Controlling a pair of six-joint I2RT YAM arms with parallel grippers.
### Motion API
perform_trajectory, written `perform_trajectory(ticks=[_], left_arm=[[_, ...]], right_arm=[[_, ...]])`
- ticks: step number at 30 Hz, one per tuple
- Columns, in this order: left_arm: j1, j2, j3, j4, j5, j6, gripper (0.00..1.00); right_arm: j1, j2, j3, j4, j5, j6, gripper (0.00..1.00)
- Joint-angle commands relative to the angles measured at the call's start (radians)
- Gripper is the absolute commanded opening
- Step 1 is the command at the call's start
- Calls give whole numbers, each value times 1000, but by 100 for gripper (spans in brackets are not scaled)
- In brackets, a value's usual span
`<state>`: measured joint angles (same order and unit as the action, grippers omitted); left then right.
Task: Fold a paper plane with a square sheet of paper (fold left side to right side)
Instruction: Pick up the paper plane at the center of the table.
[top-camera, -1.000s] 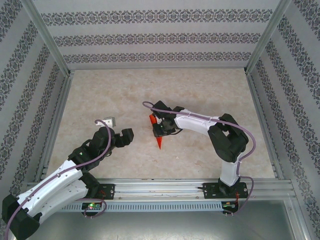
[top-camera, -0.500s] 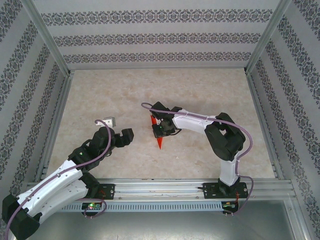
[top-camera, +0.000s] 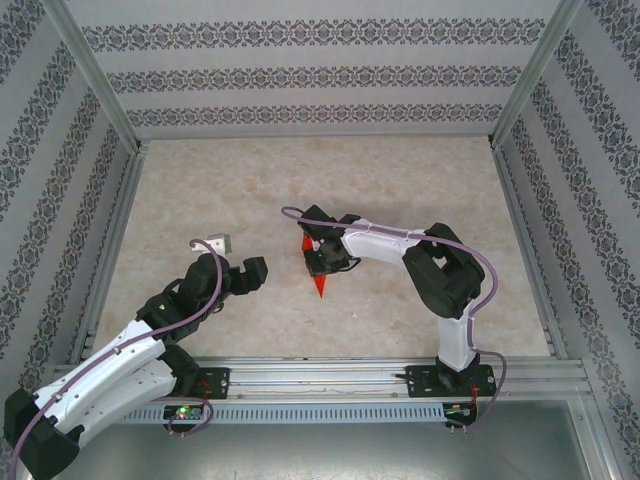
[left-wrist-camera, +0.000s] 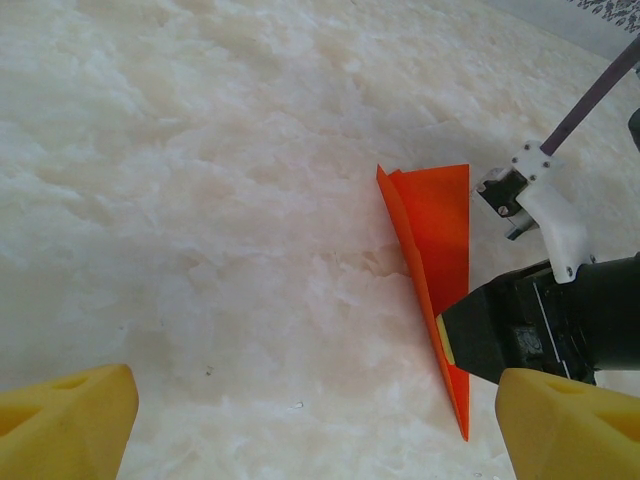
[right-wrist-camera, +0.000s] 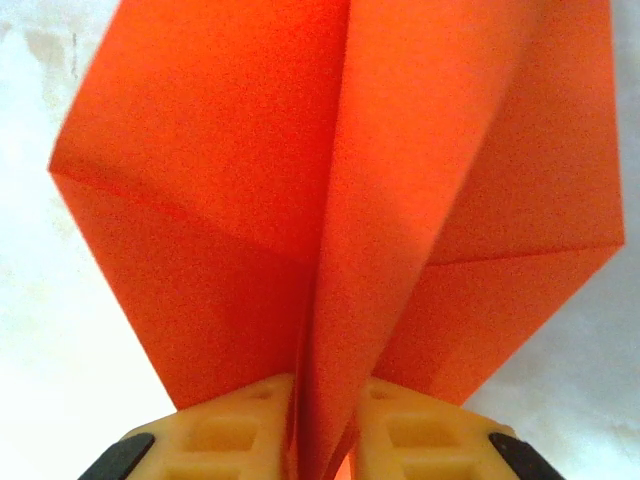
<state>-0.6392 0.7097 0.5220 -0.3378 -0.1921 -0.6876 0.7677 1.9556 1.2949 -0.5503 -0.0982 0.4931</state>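
Observation:
The square sheet of paper is folded into a slim orange paper plane (top-camera: 318, 284), lying on the table's middle with its point toward the near edge. My right gripper (top-camera: 322, 262) is shut on it: in the right wrist view the yellow fingers (right-wrist-camera: 240, 428) pinch the raised centre crease of the paper plane (right-wrist-camera: 330, 180), and its wings spread to both sides. My left gripper (top-camera: 237, 258) stands open to the plane's left, apart from it. In the left wrist view the paper plane (left-wrist-camera: 435, 220) lies ahead on the right, with the right gripper's black finger (left-wrist-camera: 500, 335) on it.
The marble-patterned table (top-camera: 250, 180) is boxed in by patterned walls and metal frame posts (top-camera: 95, 75). A rail (top-camera: 320, 375) with both arm bases runs along the near edge.
The right arm's elbow has drawn slightly to the left, and its jaws have tightened a little on the crease. The plane has barely shifted. The left arm has not moved.

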Motion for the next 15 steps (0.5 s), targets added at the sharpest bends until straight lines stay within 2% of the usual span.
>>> perform_trajectory(ticks=[1,15], left_arm=[[19,-1,-5,4,0,13,92],[21,-4,-14,3,3,6,92]], right_arm=[[15,22,27,-23,22,23,20],[30,37,31,-31,38,109,14]])
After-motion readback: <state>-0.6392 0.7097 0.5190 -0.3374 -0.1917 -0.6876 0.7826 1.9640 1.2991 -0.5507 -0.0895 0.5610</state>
